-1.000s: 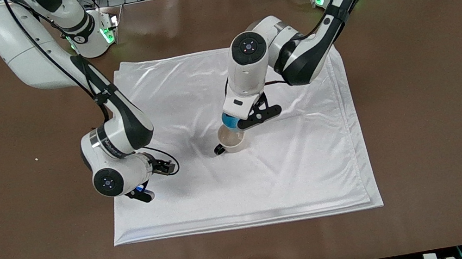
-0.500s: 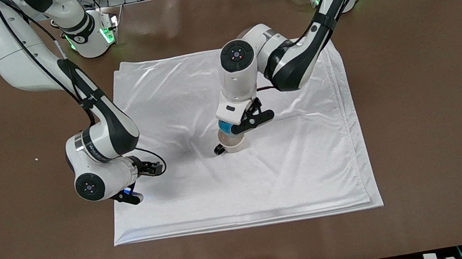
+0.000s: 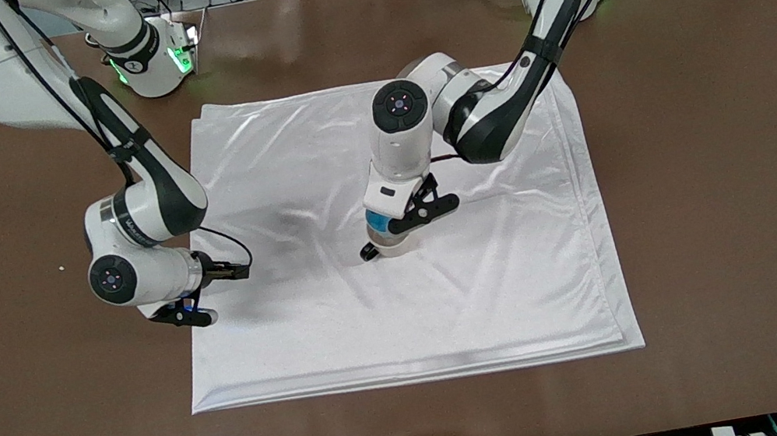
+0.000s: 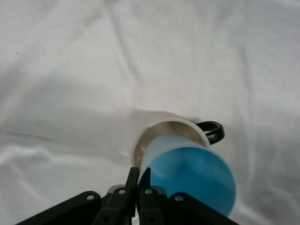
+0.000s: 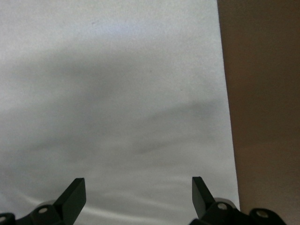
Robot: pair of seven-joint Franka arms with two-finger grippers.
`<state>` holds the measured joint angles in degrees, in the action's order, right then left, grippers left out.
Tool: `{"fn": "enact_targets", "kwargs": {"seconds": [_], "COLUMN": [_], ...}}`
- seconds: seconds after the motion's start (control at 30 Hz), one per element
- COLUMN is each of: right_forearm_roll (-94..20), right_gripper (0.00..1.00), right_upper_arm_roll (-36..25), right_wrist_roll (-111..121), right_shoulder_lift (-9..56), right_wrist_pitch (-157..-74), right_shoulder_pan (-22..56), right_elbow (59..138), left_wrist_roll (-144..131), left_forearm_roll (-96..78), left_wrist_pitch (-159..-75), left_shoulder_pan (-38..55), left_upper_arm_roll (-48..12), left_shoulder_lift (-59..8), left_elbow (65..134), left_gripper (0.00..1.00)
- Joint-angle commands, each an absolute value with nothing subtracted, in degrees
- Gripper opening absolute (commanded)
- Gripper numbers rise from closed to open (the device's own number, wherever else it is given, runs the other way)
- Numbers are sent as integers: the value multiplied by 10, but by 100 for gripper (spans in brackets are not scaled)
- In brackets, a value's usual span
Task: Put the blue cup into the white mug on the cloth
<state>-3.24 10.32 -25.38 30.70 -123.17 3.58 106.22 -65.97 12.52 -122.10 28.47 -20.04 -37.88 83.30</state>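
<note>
Sitting partly inside the white mug, the blue cup has its rim pinched by the left gripper, jaws pressed together on the wall; the cup leans, its bright blue inside facing the wrist camera. The left arm reaches from its base, wrist pointing down over mid cloth. The mug's dark handle points to about 8 o'clock in the front view. The right gripper moves over the cloth's edge toward the right arm's end of the desk, jaws spread.

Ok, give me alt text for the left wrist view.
The left end effector, shut on the rim of the blue cup, holds it tilted with its base inside the white mug. The mug stands on the wrinkled cloth, showing its dark handle.
</note>
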Motion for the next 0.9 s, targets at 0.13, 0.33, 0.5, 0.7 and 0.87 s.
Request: {"fn": "enact_targets", "kwargs": {"seconds": [0.13,0.33,0.5,0.7,0.87], "right_forearm_roll": [-27,-28,-28,-31,-31], "right_gripper": [100,99,99,98,98], "right_upper_arm_roll": [110,111,111,111,113], "right_wrist_roll": [-117,-69,-74,-89,-119], "right_shoulder_lift": [194,155,119,85,63], "right_wrist_pitch": [-1249,-1248,-1244,-1242,-1216], "right_shoulder_pan": [-46,-68,-69,-68,-65], "right_elbow": [1192,1228,1251,1273,1274], "left_wrist_roll": [-668,-668,-668,-667,-663], "left_forearm_roll": [143,143,143,141,144], "left_wrist_pitch": [-1226,-1225,-1220,-1193,-1164], "left_shoulder_pan": [292,293,292,285,280], "left_upper_arm_roll": [-197,-194,-194,-195,-194], "left_shoulder_lift": [-389,-381,-359,-327,-294], "left_elbow": [811,810,811,810,810], "left_gripper": [100,100,100,100,100]}}
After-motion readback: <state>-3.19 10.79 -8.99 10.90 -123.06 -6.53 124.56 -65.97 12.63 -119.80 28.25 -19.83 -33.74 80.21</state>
